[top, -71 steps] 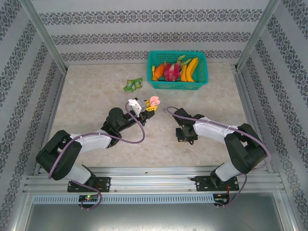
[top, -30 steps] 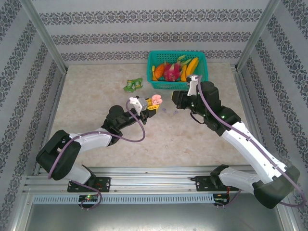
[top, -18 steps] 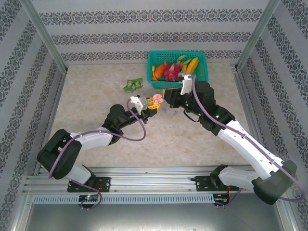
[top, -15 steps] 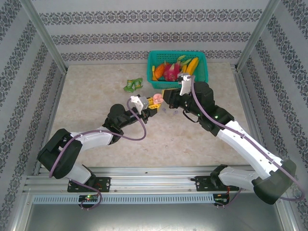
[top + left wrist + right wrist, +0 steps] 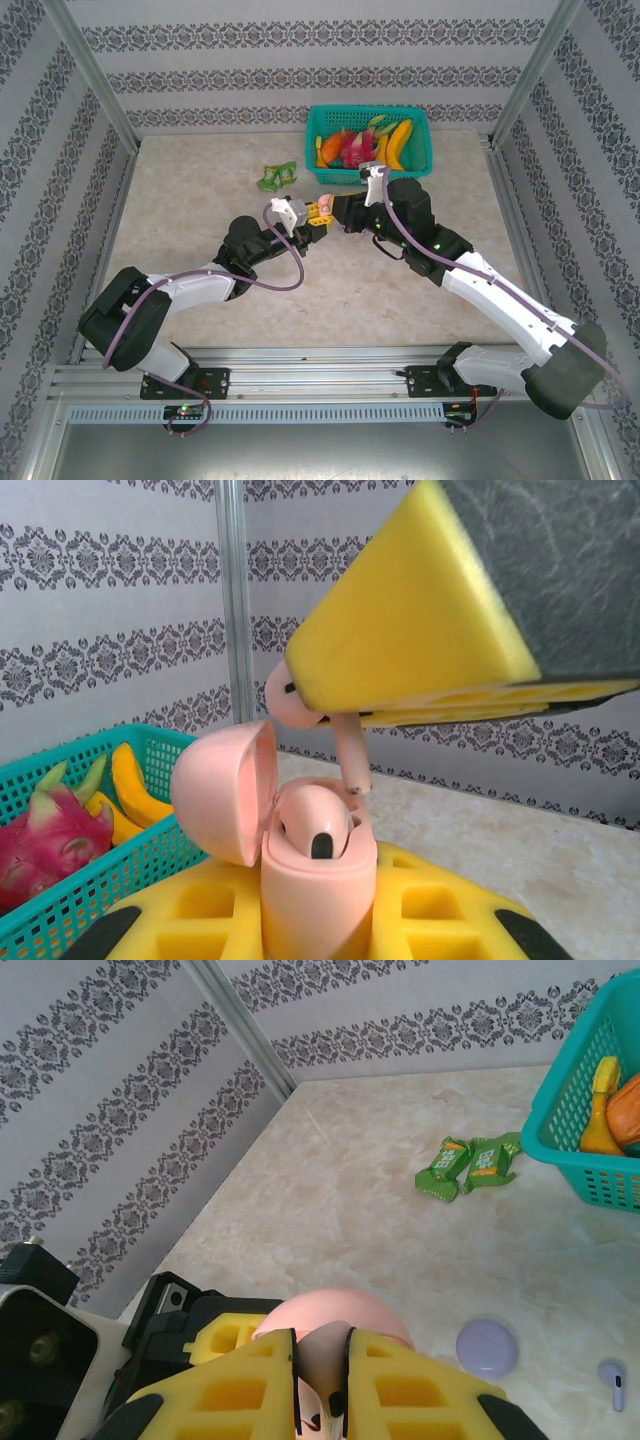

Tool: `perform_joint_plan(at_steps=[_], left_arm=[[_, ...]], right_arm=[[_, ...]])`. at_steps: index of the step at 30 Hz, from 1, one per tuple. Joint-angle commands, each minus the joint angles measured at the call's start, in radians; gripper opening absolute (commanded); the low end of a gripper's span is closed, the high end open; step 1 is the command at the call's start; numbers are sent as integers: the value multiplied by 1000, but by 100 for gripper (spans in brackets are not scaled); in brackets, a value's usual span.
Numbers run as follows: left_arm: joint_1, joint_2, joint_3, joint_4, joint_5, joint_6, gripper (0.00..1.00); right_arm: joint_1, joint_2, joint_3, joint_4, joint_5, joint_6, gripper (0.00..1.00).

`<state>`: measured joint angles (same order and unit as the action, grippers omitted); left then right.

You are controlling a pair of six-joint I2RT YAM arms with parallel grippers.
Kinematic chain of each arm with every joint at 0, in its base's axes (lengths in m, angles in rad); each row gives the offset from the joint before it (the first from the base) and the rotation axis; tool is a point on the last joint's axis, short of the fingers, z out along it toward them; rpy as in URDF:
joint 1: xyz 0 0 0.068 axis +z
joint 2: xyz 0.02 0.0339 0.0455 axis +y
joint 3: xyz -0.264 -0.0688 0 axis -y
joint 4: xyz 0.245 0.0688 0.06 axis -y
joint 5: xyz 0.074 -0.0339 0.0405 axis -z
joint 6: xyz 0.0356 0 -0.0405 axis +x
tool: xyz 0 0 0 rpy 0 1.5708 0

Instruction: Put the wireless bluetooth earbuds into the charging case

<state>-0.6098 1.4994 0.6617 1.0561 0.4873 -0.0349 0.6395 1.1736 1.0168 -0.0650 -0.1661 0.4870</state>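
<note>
My left gripper (image 5: 318, 925) is shut on the pink charging case (image 5: 318, 895), holding it upright with its lid (image 5: 225, 790) swung open. One pink earbud (image 5: 312, 825) sits in the case. My right gripper (image 5: 320, 1385) is shut on a second pink earbud (image 5: 322, 1360), which hangs just above the case (image 5: 335, 1310) with its stem (image 5: 350, 755) pointing down at the free slot. In the top view both grippers, the left (image 5: 310, 216) and the right (image 5: 343, 208), meet at the case (image 5: 323, 206). A lilac case (image 5: 487, 1348) and a lilac earbud (image 5: 617, 1382) lie on the table.
A teal basket (image 5: 425, 150) of toy fruit stands at the back, just behind the right arm. Green packets (image 5: 277, 176) lie left of it. Patterned walls and metal posts enclose the marble-look table (image 5: 200, 230).
The right arm has swung up from near the table's middle and a little leftward until its fingertips, with the pink earbud, reached the open case. The left arm has stayed put.
</note>
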Motion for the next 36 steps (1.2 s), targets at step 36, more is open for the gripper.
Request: perform_joint_plan(at_steps=[36], left_arm=[[-22,-8,28,50,7,-9,0]], right_arm=[[14,46,-34,-24,-74,-99,16]])
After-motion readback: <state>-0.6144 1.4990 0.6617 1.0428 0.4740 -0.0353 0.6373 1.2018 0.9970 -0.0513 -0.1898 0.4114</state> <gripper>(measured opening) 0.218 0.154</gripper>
